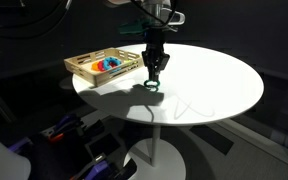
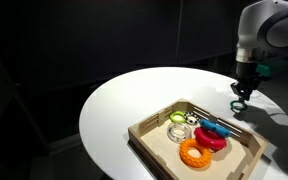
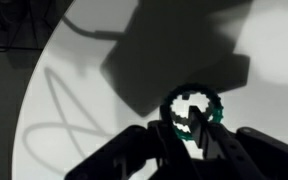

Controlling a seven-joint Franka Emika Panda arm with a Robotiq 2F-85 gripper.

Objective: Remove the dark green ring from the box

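The dark green ring (image 3: 216,112) hangs at my gripper's fingertips (image 3: 192,128), one finger crossing its open centre. In both exterior views the gripper (image 1: 152,76) (image 2: 241,95) points straight down over the white table, outside the box, with the ring (image 1: 152,87) (image 2: 239,105) at its tips, close to or touching the tabletop. The box (image 1: 81,68) (image 2: 147,129) is a shallow light wooden tray, apart from the gripper, near the table edge. The gripper looks shut on the ring.
The box holds an orange ring (image 2: 195,153), a red ring (image 2: 211,140), a blue piece (image 2: 219,129) and a pale green ring (image 2: 178,120). The round white table (image 1: 214,85) stands on a pedestal; its surroundings are dark. Cables and clutter lie on the floor (image 1: 69,130).
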